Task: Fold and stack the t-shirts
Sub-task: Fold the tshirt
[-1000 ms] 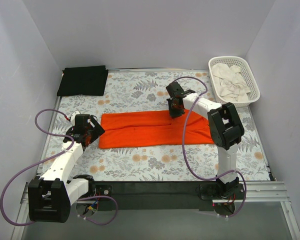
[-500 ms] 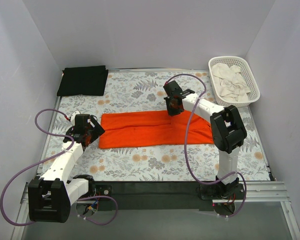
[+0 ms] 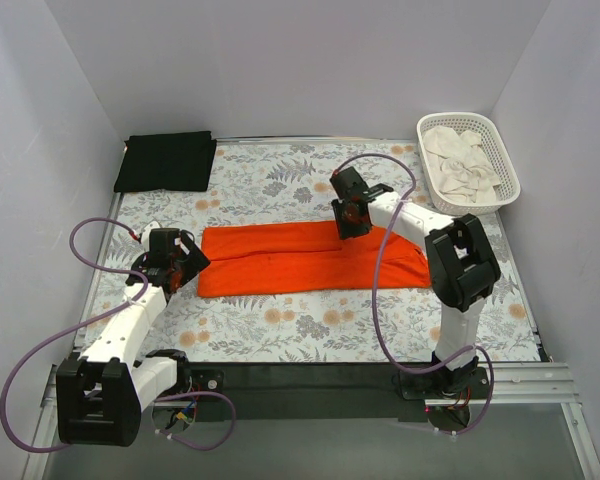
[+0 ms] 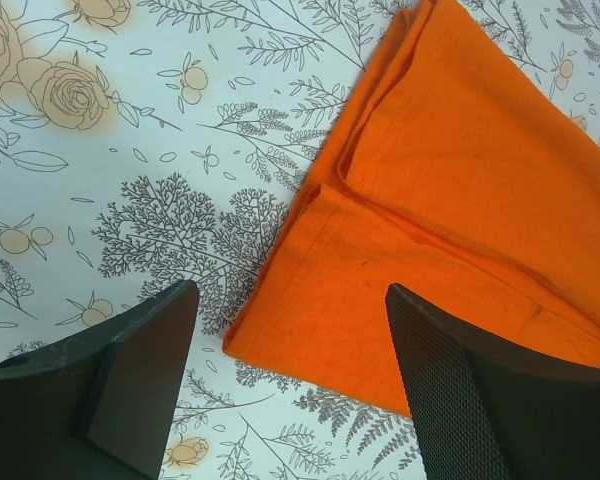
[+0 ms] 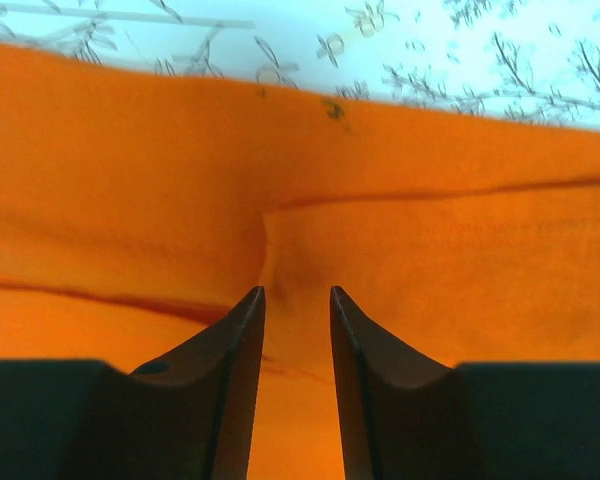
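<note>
While the top view takes in the whole tablecloth point(image 3: 280, 330), only the wrist cameras show how the jaws stand. From above, the orange t-shirt point(image 3: 310, 258) lies flat as a long folded band across the middle. The black t-shirt point(image 3: 166, 161) sits folded at the 10 o'clock corner, and a white basket point(image 3: 508, 160) of pale cloths sits at 2 o'clock.

The left gripper point(image 3: 170, 262) hangs at the band's 9 o'clock end. Its own camera shows the jaws spread wide, with the shirt's layered corner and the bare floral print between them. Whether they touch the cloth cannot be told.

The right gripper point(image 3: 350, 215) is at the band's 12 o'clock edge, slightly right of centre. Its camera shows the fingers point(image 5: 235, 340) only a narrow slit apart and just over the orange fabric. A small pucker of cloth runs into the slit. The fingers are not pinching it.
</note>
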Motion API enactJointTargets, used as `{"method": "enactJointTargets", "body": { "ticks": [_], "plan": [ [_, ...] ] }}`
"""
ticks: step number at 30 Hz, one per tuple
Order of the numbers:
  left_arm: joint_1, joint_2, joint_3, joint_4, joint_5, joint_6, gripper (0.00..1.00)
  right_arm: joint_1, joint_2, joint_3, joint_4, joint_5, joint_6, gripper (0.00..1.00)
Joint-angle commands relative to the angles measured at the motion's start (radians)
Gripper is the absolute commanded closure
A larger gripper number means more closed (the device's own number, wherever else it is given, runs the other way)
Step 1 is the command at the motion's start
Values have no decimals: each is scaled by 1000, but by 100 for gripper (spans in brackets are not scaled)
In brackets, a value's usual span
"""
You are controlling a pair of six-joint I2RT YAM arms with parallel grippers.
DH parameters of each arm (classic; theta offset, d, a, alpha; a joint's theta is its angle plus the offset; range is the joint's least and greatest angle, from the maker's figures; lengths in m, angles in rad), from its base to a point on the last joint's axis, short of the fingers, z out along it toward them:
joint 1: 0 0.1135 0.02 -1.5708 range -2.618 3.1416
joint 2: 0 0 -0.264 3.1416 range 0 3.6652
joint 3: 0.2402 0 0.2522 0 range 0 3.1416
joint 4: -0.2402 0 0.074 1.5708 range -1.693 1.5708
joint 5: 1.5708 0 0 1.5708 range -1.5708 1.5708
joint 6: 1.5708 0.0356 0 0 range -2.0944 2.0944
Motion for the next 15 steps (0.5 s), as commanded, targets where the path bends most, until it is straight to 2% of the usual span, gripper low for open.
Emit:
{"method": "enactJointTargets", "body": {
  "ticks": [1,8,11,15],
  "plan": [
    [0,-27,17,-4,38,6,30,-19,-167,-73,-7,38,3,66],
    [-26,2,84,-43,157,-55,41,-143,-342,-290,2,-46,53,68],
    [-52,34,84,-35,214,-98,42,-232,-425,-414,30,-103,79,69],
    [-75,90,60,-1,224,-124,42,-379,-500,-569,88,-151,112,71]
  ]
}}
